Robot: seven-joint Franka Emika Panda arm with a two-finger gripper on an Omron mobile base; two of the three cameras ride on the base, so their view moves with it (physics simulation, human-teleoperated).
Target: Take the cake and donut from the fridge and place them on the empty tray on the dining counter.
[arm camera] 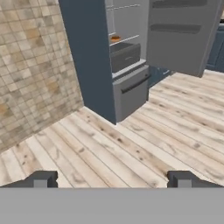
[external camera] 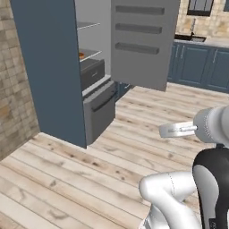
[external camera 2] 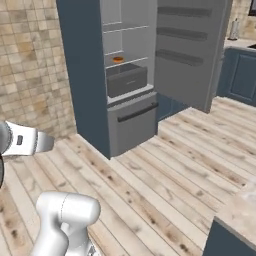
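The donut (arm camera: pixel 115 38) sits on a shelf in the open fridge (arm camera: pixel 94 57), well ahead of the gripper (arm camera: pixel 112 178), whose jaws are spread and empty.

the light is even and fairly bright in all three views, with no visible lamp and no glare. the fridge (external camera 2: pixel 90 75) interior reads pale and flat, and the open door's inner face sits a shade darker. shadows are soft and faint on the plank floor (external camera: pixel 67 179). edges look slightly soft and low in resolution, with blocky rendering on the brick wall (arm camera: pixel 30 65). the donut (external camera 2: pixel 118 59) is a small, blurry orange spot. no lens bending shows at the edges.
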